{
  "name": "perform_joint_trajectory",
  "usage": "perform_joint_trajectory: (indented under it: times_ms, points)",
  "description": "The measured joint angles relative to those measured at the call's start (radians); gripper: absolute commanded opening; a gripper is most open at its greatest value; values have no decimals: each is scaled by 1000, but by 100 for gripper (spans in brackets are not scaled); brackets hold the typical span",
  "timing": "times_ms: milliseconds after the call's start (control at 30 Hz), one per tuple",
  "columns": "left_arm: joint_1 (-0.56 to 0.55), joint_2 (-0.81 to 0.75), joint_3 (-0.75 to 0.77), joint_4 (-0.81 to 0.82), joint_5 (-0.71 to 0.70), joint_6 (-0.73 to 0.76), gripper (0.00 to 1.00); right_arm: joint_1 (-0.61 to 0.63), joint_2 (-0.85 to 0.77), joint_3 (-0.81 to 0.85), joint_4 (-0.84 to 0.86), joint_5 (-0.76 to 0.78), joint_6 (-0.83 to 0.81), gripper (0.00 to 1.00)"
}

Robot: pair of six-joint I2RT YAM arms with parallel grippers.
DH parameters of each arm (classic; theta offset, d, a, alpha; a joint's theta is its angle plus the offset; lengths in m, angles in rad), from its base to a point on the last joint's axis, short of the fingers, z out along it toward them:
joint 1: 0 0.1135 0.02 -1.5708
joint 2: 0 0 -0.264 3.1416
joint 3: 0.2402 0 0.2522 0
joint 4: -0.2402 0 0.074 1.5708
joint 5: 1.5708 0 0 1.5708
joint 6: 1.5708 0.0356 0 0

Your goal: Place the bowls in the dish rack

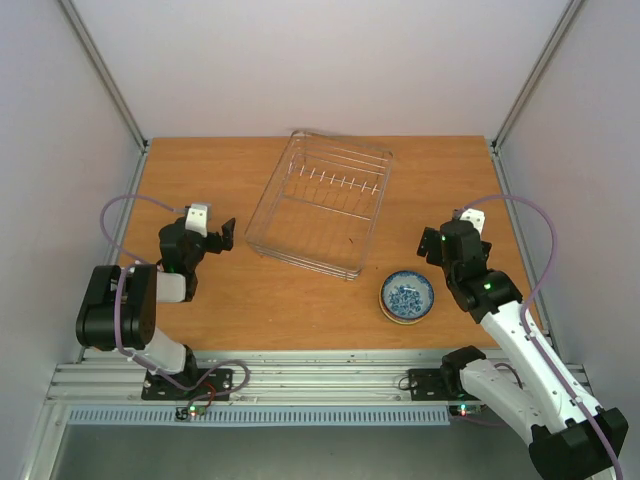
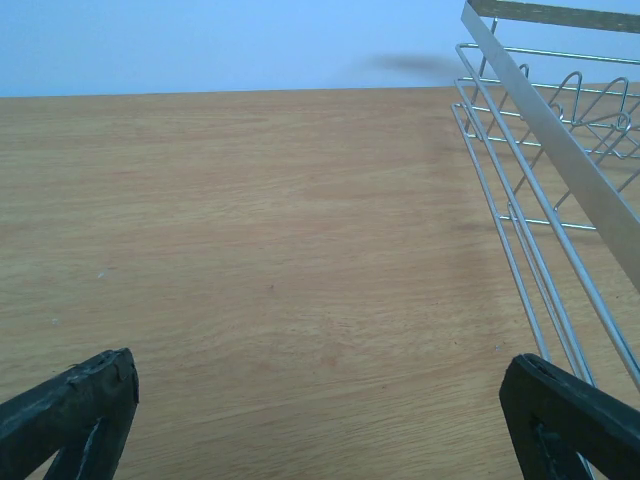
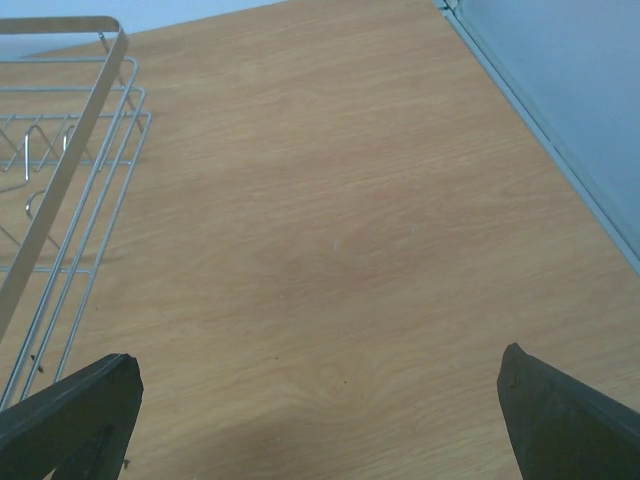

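The dish rack, a see-through wire basket with a row of upright prongs, lies tilted at mid-table with nothing in it. A blue-and-white patterned bowl sits on the wood near the rack's front right corner, and a yellowish edge shows under its near side. My left gripper hovers open left of the rack. In its wrist view, the left gripper has only bare wood between its fingers, with the rack's bars at right. My right gripper stands open just right of the bowl. Its wrist view shows the right gripper over bare wood, the rack at left.
The wooden table is walled by pale panels on three sides, with metal posts at the back corners. Its right edge runs close to the right gripper. A metal rail with the arm bases lines the near edge.
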Motion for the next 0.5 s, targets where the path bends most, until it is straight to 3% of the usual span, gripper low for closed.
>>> perform_joint_trajectory:
  times_ms: [367,400,500]
  points:
    - [0,0,0,0,0,0,99,0,-10,5,-53,16,56,99]
    - [0,0,0,0,0,0,99,0,-22,5,-53,8,58,94]
    - [0,0,0,0,0,0,99,0,-57,6,-55,-53,46,65]
